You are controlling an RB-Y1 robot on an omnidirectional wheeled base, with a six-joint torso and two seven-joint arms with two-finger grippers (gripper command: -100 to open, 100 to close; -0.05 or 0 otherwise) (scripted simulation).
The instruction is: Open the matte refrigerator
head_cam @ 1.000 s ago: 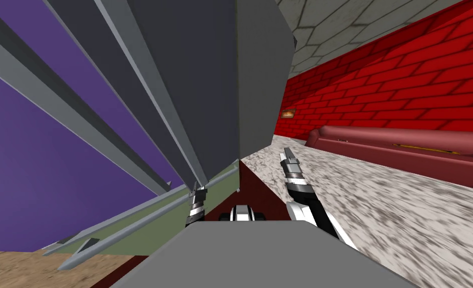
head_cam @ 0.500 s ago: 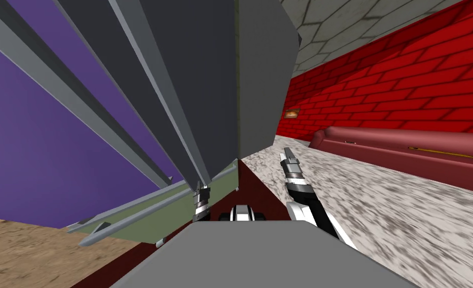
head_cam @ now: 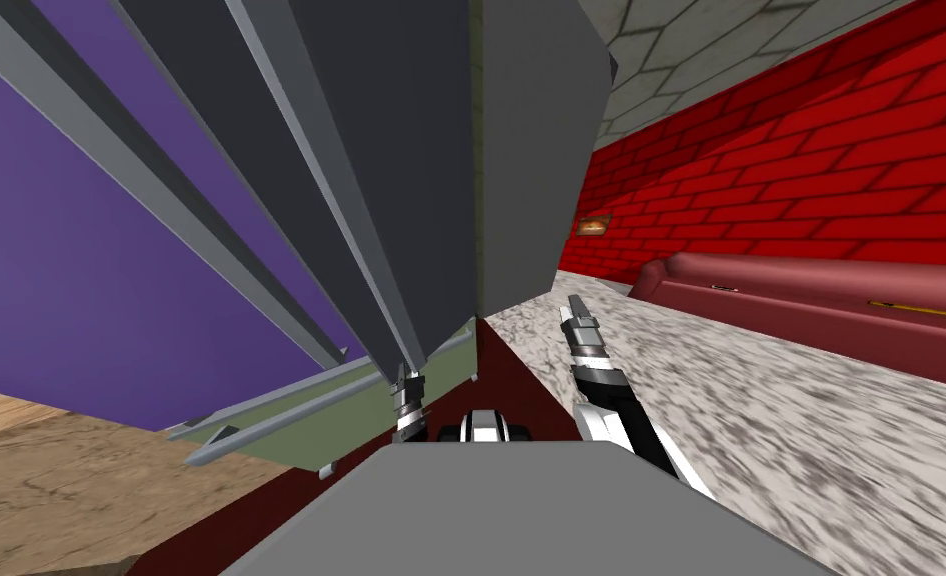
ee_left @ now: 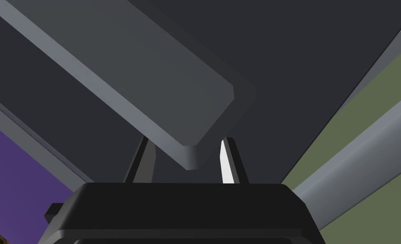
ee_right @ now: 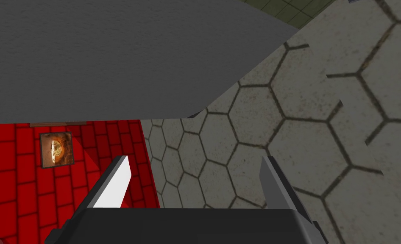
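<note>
1. While standing hard against the refrigerator [head_cam: 381,150], faced its dark grey matte door, which rose steeply up the head view with the lighter grey cabinet side [head_cam: 536,150] just to its right.
2. Had the left gripper [ee_left: 186,143] at the lower end of the door's long light grey handle [ee_left: 153,84], jaws drawn narrow, with the handle's stubby end post between the two fingers [ee_left: 228,163].
3. Saw a thin olive strip along the seam between the door and the cabinet side; could not tell how far ajar the door stood.
4. Noted an olive-green panel [ee_left: 390,207] just below the door, carrying its own grey bar [ee_left: 356,163] that slanted away to the left in the head view.
5. Noted a second long grey bar [head_cam: 131,175] farther left on the dark front, with a purple wall [head_cam: 61,300] beyond it and a wood floor [head_cam: 41,470] beneath.
6. Held the right gripper [head_cam: 574,303] out to the right of the cabinet, over a speckled pale surface [head_cam: 811,430], well apart from the handle, jaws wide and holding nothing.
7. Saw, past that gripper, a red brick wall [head_cam: 811,150] with a small framed picture [head_cam: 592,226] on it, a dark red sofa [head_cam: 811,290] along its foot, and grey hexagonal tiling [ee_right: 301,127] above.
</note>
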